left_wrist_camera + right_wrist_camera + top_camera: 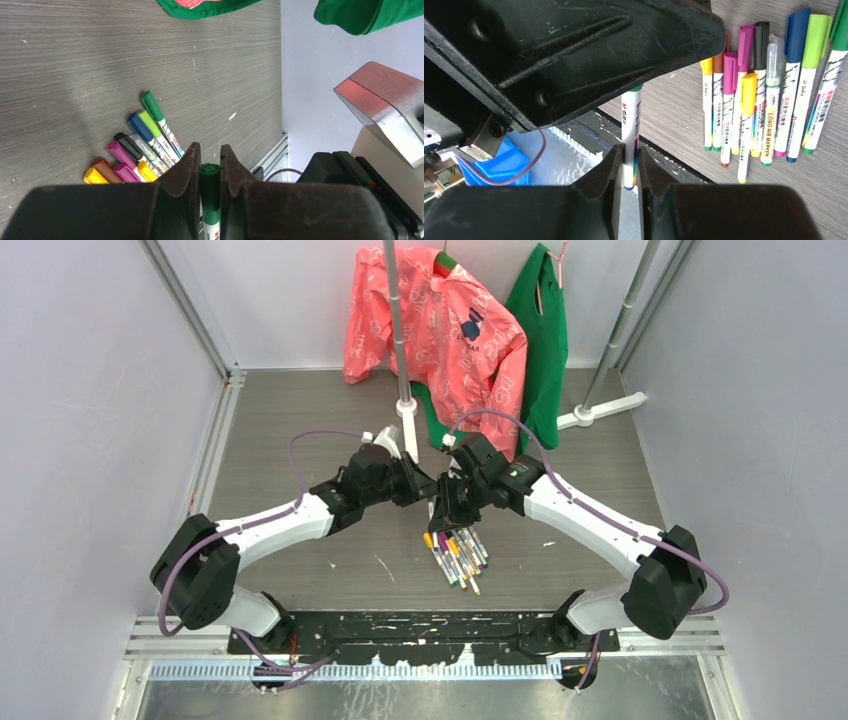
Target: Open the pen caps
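One pen is held between both grippers above the table. My left gripper (210, 165) is shut on its dark green cap (210, 192). My right gripper (627, 160) is shut on the tail of its white barrel (630, 125). In the top view the left gripper (420, 488) and the right gripper (447, 502) meet nose to nose at mid table. Several capped pens (458, 558) lie side by side just in front of them. This row also shows in the left wrist view (135, 155) and the right wrist view (764, 90), with yellow, brown, purple, black, blue and green caps.
A pink garment (440, 325) and a green one (545, 340) hang from a metal stand (400, 330) at the back. The stand's white foot (605, 410) lies at back right. A black rail (430, 625) runs along the near table edge. Grey walls close both sides.
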`<state>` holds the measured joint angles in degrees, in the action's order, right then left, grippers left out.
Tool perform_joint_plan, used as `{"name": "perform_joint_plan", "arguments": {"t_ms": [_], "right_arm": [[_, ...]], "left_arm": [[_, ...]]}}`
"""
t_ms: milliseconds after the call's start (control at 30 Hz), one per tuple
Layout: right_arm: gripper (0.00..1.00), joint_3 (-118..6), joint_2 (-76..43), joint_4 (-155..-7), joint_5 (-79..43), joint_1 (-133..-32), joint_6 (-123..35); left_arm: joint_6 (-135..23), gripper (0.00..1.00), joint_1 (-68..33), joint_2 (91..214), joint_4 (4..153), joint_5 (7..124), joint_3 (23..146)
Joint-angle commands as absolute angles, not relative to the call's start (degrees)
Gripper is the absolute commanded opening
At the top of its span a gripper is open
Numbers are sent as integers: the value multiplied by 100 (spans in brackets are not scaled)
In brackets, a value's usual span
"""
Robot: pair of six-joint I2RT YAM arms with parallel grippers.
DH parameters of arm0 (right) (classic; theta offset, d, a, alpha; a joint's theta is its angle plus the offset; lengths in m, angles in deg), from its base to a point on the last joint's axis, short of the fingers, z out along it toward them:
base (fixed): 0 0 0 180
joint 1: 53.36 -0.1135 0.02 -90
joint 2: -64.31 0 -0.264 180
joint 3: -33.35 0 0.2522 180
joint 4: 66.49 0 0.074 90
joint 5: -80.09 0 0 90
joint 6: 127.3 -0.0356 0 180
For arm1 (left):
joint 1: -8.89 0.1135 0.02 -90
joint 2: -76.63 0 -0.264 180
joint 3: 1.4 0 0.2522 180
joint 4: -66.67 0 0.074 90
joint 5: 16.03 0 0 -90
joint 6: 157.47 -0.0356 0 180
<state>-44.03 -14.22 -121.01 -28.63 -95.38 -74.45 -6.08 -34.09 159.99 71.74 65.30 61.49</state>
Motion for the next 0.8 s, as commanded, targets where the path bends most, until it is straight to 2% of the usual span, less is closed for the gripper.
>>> {"name": "perform_joint_plan", "arguments": {"t_ms": [0,200,767], "right_arm": [[15,-4777,-1236,-12021,-2614,-9555,-7302],[27,-4702,-1214,-11904,-2458,-9555,-7352],[33,-4381,-1279,-11170,-2647,-9564,-7635]], "left_arm": [[-707,0,-3307,15595,7616,6782,6073],[-419,0,-3260,15447,7998,7045,6038],[327,0,-3236,15565,8069,7256,5955]]}}
